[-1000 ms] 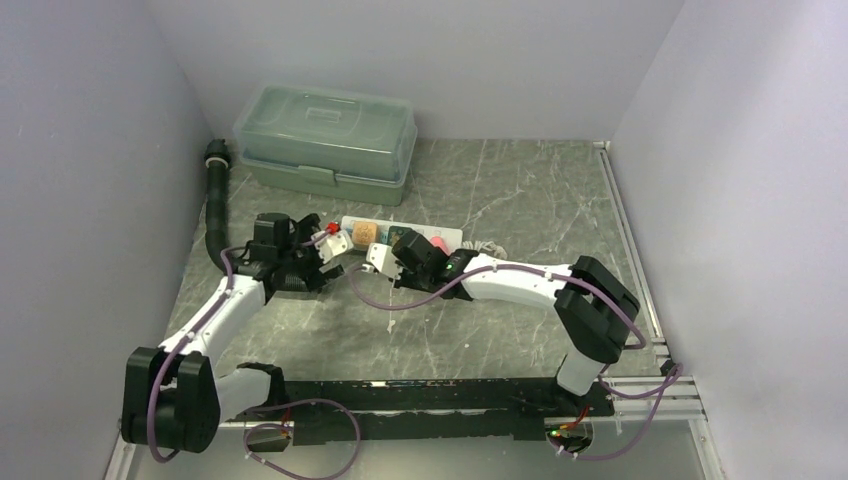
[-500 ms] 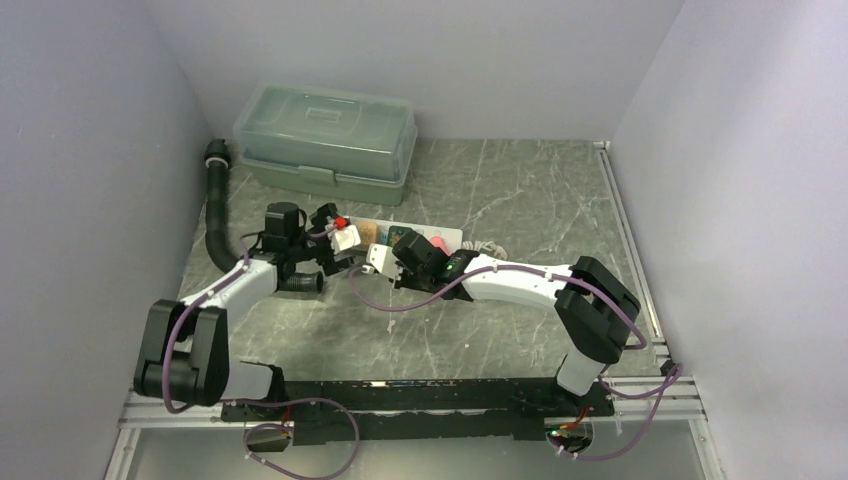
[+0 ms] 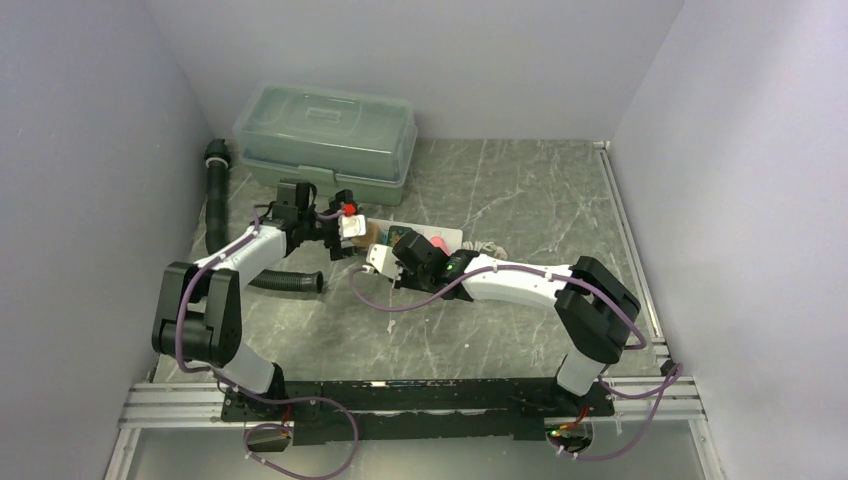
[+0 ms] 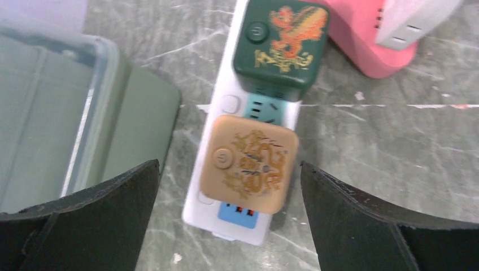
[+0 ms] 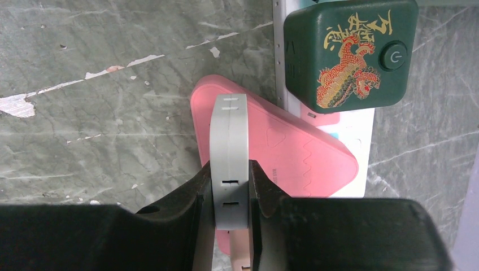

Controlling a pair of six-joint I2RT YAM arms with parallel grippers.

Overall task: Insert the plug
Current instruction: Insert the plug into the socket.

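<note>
**Pink plug is sitting crooked on the strip, and your right arm is the one on it**

Big stuff first: on the worktop (image 3: 520, 190), the lidded box (image 3: 325, 140) at the back is closed, and I can't tell what's inside.

The strip (image 4: 229, 104) runs left-right in front of it. It holds a green plug (image 5: 350, 53) and a tan plug (image 4: 248, 164), both apparently seated, with a bare teal socket between them.

On the green plug's far side from the tan one, the pink plug (image 5: 294, 152) lies slanted. One end is on the strip and the other hangs over bare worktop, so I'd say it's not in.

Your right gripper (image 5: 229, 180) is clamped on a slim grey piece (image 5: 229, 152), held edge-on right over the pink plug. I can't tell whether that piece is part of the plug.

Your left gripper (image 4: 230, 168) is spread wide and holding nothing. It hovers over the tan plug, so it's the farther one.

My guess is you need to square the pink plug's long axis to the strip, then push straight down.
</note>
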